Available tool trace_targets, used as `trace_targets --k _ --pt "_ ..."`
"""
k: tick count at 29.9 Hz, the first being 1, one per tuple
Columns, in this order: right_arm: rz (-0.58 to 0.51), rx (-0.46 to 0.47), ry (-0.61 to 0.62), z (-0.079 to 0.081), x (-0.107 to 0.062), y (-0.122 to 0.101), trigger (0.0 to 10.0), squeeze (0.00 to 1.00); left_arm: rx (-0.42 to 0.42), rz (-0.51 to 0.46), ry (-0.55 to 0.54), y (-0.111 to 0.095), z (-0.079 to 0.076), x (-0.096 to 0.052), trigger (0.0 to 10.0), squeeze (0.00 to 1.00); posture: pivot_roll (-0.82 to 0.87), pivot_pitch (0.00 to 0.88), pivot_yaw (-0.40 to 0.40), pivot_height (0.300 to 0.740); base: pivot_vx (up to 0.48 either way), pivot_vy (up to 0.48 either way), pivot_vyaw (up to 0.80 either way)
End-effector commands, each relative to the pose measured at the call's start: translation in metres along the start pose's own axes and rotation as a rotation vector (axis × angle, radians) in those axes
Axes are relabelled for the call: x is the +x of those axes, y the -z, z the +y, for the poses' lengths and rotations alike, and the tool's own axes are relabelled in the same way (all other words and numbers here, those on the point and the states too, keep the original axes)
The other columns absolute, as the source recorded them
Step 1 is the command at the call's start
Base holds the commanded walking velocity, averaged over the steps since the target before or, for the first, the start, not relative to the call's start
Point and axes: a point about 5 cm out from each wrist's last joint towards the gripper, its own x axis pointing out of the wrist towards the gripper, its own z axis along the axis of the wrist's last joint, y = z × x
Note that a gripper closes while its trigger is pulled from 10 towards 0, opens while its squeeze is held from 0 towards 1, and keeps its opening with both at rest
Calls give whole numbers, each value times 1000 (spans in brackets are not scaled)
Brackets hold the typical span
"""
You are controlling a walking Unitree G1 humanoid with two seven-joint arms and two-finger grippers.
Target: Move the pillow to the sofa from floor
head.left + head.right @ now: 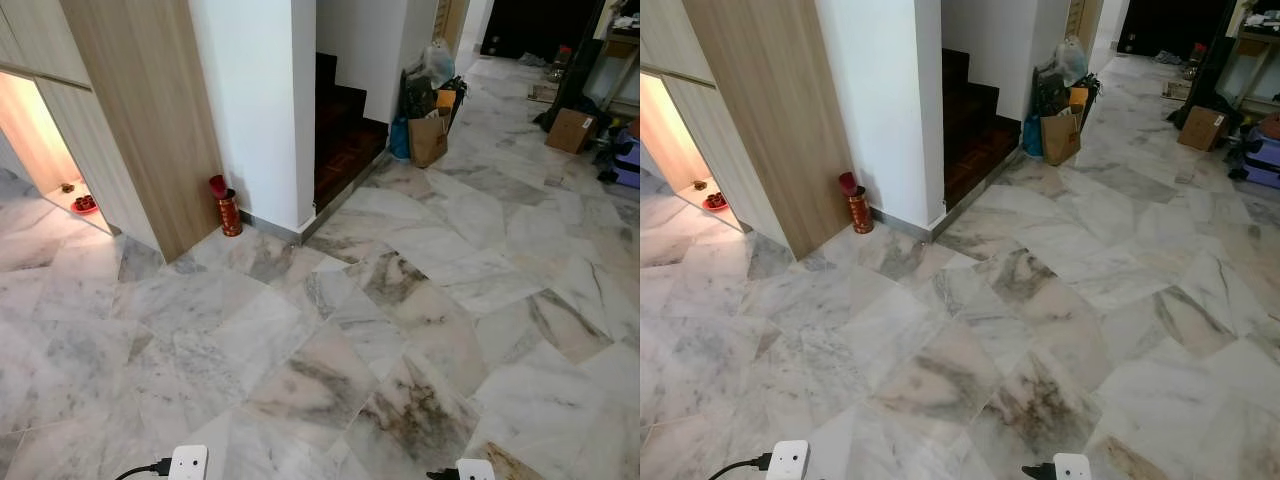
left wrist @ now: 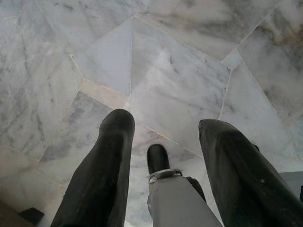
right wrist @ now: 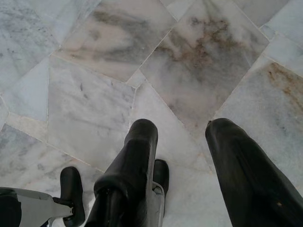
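The head camera is looking down over a marble floor (image 1: 400, 330), with a white pillar (image 1: 265, 100) at twelve o'clock, a red vase (image 1: 229, 210) sitting at its base around eleven, and dark stairs (image 1: 345, 135) running up just behind at one o'clock. Further off at one to two o'clock a brown paper bag (image 1: 428, 138) is standing among what looks like other bags, and a cardboard box (image 1: 570, 130) is lying at two. The left claw (image 2: 165, 137) is hanging over bare tiles with fingers apart and nothing between them, the right claw (image 3: 182, 137) is doing the same, and no pillow is anywhere on this stretch of floor.
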Motion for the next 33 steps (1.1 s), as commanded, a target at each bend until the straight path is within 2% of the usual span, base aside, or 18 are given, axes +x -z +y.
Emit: trace_targets --k 1,23,33 --pt "67 163 -28 19 7 -6 10000 0 -2 117 -93 28 58 -14 10000 0 93 0 -3 740 0 0 0" --pt "44 183 -26 20 8 -11 10000 0 -23 110 -116 27 62 -15 10000 0 100 0 -1 740 0 0 0" --pt "49 183 -31 20 8 -12 10000 0 -22 106 -112 26 60 -14 10000 0 95 0 -5 740 0 0 773"
